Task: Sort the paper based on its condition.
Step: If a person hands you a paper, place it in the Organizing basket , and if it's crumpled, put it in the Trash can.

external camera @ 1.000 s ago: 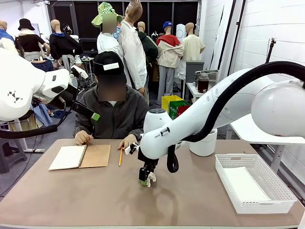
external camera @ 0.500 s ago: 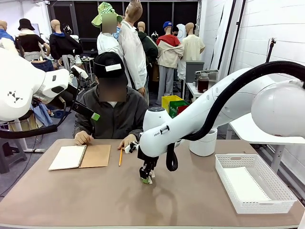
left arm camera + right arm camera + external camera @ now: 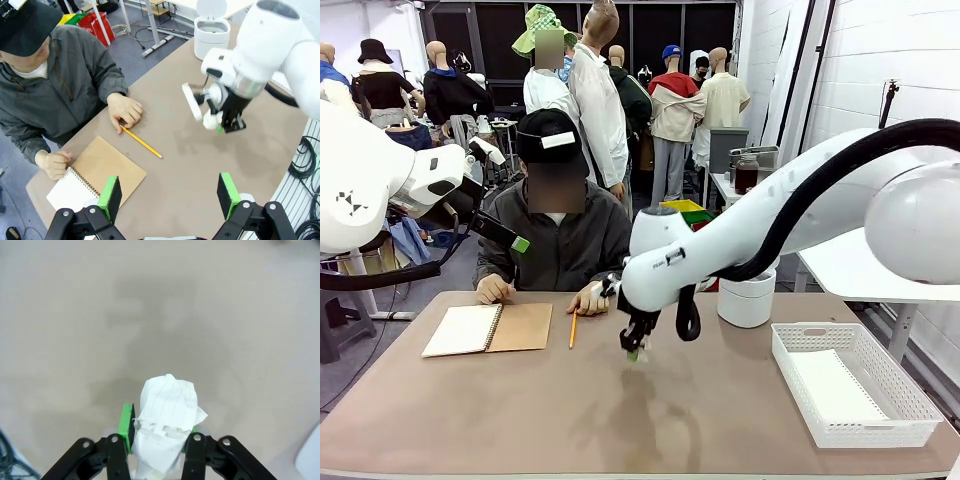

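A crumpled ball of white lined paper (image 3: 167,410) sits pinched between the green pads of my right gripper (image 3: 159,440). In the front view that right gripper (image 3: 635,352) hangs a little above the middle of the brown table, shut on the paper; the left wrist view shows the same paper ball (image 3: 212,120) under the right arm. A flat white sheet of paper (image 3: 835,385) lies in the white basket (image 3: 820,432) at the right. My left gripper (image 3: 521,244) is raised high at the left, its fingers (image 3: 111,192) wide open with nothing between them.
A person sits at the far side with both hands (image 3: 590,297) on the table. An open spiral notebook (image 3: 490,328) and a yellow pencil (image 3: 573,328) lie in front of them. A round white bin (image 3: 747,298) stands on the table near its far edge, at the right.
My right gripper closed on the crumpled paper at the table and has lifted it upward and slightly right. The left arm has not moved.
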### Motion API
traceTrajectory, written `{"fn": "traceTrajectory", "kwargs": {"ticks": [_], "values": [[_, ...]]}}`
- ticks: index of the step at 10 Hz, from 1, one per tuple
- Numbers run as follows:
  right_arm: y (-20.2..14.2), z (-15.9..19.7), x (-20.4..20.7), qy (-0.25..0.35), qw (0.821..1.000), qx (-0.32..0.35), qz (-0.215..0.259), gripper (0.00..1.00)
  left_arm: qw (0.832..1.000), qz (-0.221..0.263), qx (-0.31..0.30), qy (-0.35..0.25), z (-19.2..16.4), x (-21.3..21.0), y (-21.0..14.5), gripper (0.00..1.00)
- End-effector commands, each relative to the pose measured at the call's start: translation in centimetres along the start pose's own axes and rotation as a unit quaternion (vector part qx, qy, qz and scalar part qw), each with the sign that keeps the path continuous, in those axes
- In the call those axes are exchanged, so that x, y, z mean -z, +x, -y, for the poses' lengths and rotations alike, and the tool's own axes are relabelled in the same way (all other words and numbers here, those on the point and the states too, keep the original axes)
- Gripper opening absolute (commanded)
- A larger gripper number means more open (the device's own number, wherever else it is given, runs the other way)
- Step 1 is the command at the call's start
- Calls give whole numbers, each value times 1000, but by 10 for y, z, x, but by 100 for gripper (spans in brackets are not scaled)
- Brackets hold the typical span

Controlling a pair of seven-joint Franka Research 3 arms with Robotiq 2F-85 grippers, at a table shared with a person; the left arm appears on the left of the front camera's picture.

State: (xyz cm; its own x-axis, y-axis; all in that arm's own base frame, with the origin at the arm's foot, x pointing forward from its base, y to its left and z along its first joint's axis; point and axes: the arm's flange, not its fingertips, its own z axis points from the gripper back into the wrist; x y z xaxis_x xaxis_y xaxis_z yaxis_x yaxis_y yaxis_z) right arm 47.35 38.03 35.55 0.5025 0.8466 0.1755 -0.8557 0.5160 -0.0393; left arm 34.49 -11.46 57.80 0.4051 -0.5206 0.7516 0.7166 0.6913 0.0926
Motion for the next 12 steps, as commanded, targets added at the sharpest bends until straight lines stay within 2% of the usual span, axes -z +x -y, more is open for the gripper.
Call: {"fn": "traceTrajectory", "kwargs": {"ticks": [1,3,5,6,8,10,12], "values": [[-24,19,-48,-61,997,37,0,45,1000,-2,-2,-4,-1,-1,0,100],[-37,52,-93,-121,990,71,-5,45,1000,-2,-2,-4,-1,-1,0,100],[-46,81,-131,-175,979,102,-32,45,1000,-2,-2,-4,-1,-1,0,100],[-45,96,-143,-184,975,113,-48,45,1000,-2,-2,-4,-1,-1,0,100],[-44,112,-152,-201,969,120,-72,45,1000,-2,-2,-4,-1,-1,0,100],[-60,113,-157,-194,973,110,-52,45,1000,-2,-2,-4,-1,-1,0,100],[-60,113,-157,-194,973,110,-52,45,1000,-2,-2,-4,-1,-1,0,100]]}}
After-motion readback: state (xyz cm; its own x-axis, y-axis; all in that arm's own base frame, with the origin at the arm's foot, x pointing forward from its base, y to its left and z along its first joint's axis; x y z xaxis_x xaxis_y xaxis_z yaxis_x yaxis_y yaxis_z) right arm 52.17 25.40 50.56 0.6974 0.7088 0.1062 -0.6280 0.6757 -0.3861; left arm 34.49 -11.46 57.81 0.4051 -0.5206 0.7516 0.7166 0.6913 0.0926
